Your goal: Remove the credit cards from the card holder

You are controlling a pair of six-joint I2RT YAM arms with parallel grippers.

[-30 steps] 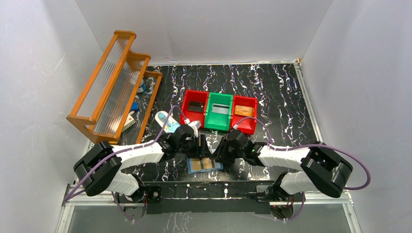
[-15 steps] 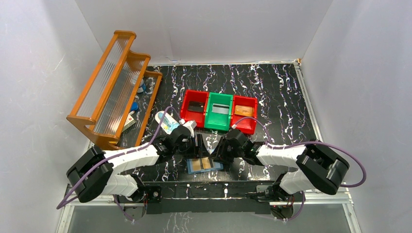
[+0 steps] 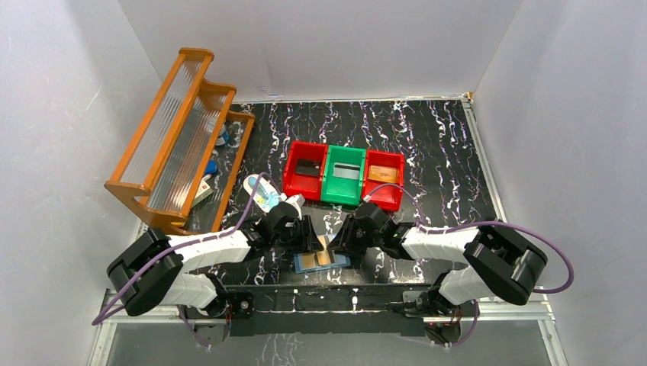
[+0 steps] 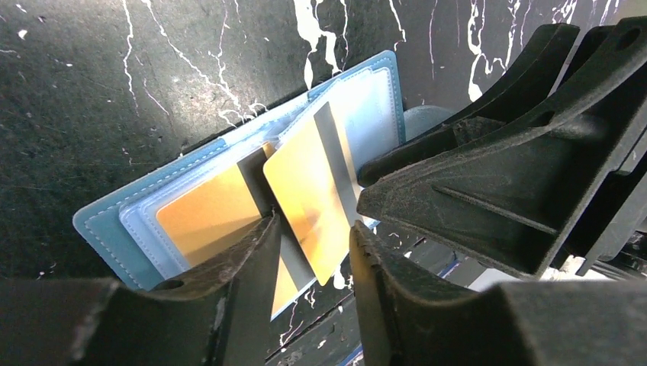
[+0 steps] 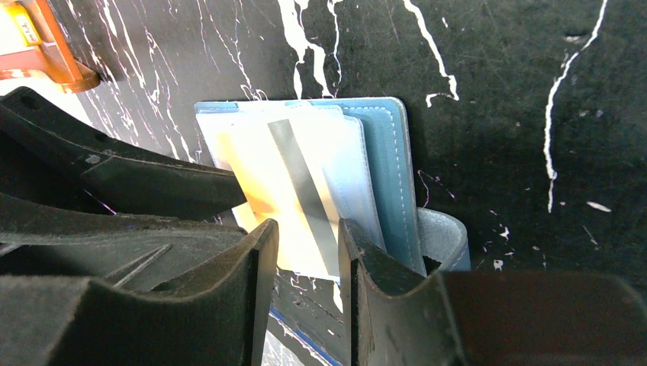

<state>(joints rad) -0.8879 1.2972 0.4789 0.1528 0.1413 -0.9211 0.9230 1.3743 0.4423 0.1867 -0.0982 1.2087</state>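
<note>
Between the narrowly spread left gripper (image 4: 313, 225) and right gripper (image 5: 305, 226), on the black marbled table (image 3: 427, 152), a thin tan-orange credit card (image 4: 301, 183) tilts partly out of the flat blue card holder (image 4: 103, 229); extraction seems midway, needing next a firm pinch and pull.
</note>
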